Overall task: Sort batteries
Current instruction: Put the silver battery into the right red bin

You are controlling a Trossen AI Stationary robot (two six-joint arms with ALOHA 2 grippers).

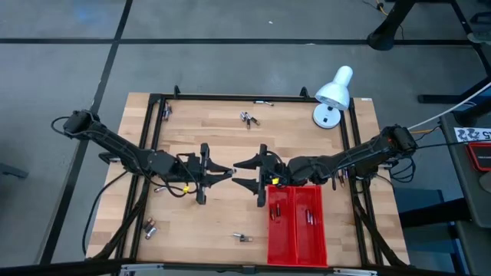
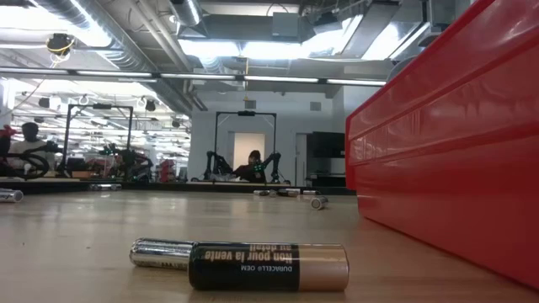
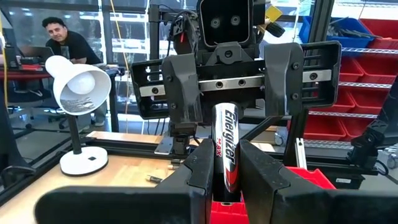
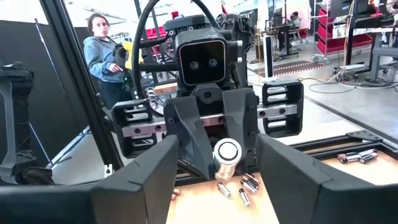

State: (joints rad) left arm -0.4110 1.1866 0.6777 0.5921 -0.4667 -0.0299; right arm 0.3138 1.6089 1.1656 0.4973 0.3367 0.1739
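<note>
1. High view: my left gripper (image 1: 228, 172) and right gripper (image 1: 238, 173) meet nose to nose mid-bench, just beside the red tray (image 1: 296, 230).
2. Left fingers (image 3: 202, 165) clamped on a battery (image 3: 226, 147), long axis towards the right gripper.
3. Right fingers (image 4: 283, 168) spread wide, touching nothing.
4. Loose batteries (image 1: 248, 118) lie near the white lamp (image 1: 332, 96).

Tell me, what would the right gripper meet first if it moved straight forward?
Probably the Energizer battery held by the left gripper, which faces the right gripper; its end sits between the open right fingers. Depth is unclear.
</note>
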